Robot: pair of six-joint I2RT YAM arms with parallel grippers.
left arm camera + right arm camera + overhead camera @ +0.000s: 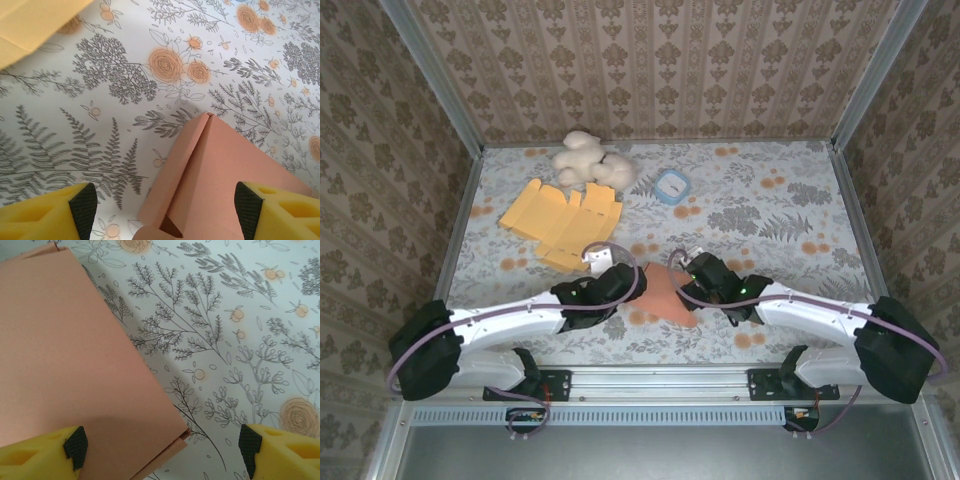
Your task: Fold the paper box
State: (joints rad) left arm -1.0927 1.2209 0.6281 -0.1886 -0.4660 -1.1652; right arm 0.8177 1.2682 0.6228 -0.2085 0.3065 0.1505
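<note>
A white plush toy (588,160) lies near a small blue container (672,187).

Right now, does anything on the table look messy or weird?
The pink paper box has a side flap gaping open at one corner. Behind it, the yellow box sheet lies flat, unfolded and crooked.

The top camera looks down from high over the pink box (665,295) and the whole table (780,200). Both wrist cameras face down close beside that box, sharing it.

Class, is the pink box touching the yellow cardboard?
Apart. The left wrist view shows bare tablecloth between the pink box and the yellow cardboard.
</note>
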